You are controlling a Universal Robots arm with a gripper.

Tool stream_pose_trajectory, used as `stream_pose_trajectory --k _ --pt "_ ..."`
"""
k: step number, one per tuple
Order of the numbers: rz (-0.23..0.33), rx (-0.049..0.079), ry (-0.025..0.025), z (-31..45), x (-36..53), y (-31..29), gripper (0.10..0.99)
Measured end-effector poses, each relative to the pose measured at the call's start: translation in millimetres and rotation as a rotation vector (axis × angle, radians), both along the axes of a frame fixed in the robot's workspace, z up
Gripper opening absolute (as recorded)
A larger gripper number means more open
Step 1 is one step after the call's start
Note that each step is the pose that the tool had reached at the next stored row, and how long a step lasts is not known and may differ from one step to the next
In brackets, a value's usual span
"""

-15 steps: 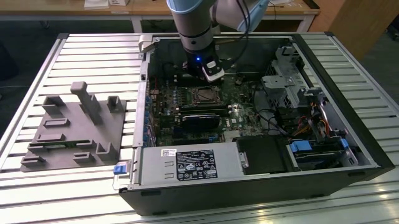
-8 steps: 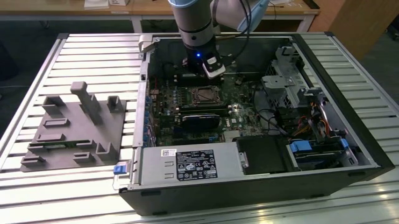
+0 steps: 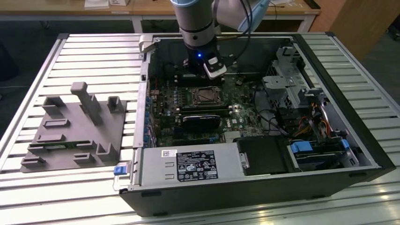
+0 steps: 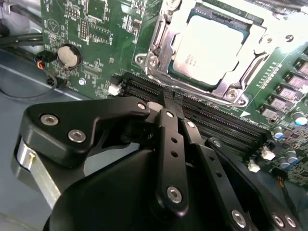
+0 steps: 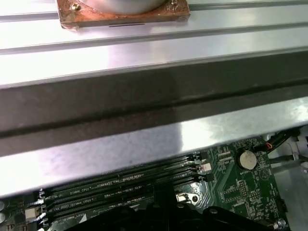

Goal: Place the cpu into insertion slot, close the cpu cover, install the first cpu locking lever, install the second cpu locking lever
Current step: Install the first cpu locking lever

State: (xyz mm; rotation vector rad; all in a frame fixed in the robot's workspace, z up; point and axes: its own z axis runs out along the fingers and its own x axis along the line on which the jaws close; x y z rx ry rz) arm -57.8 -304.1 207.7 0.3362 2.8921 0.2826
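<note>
The cpu (image 4: 211, 45), a pale silvery square chip, lies in the insertion slot (image 3: 205, 96) on the green motherboard. The cpu cover (image 4: 159, 48), a thin silvery frame, lies down around the chip's edges, and the chip shows through its window. My gripper (image 4: 169, 98) hangs just beside the socket, over the long black memory slots (image 4: 211, 120). Its black fingers are drawn together with nothing between them. In the exterior view the gripper (image 3: 214, 74) is inside the open computer case, just behind the socket. The locking levers cannot be told apart from the frame.
The open case (image 3: 350, 108) lies on a slatted metal table (image 3: 93, 51), with a power supply (image 3: 187, 166), drive cages and cables around the board. A grey fixture (image 3: 75, 126) sits at the exterior view's left. A coin battery (image 4: 69, 55) lies on the board near the memory slots.
</note>
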Motion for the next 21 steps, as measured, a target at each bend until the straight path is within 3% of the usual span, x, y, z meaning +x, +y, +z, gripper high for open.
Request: stream_pose_trajectory --k 3,5,12,13,21 --pt "-0.003 -0.013 0.0106 -0.1 1.5 -0.1 0.106" --pt "-0.005 -0.022 0.0211 -0.2 2.4 -0.2 0.106" --pt "-0.011 -0.053 0.0676 -0.4 5.6 -0.4 0.106" --pt "-0.012 -0.057 0.0708 -0.4 5.8 -0.5 0.106" --pt "-0.014 -0.066 0.0710 -0.5 5.8 -2.9 0.106"
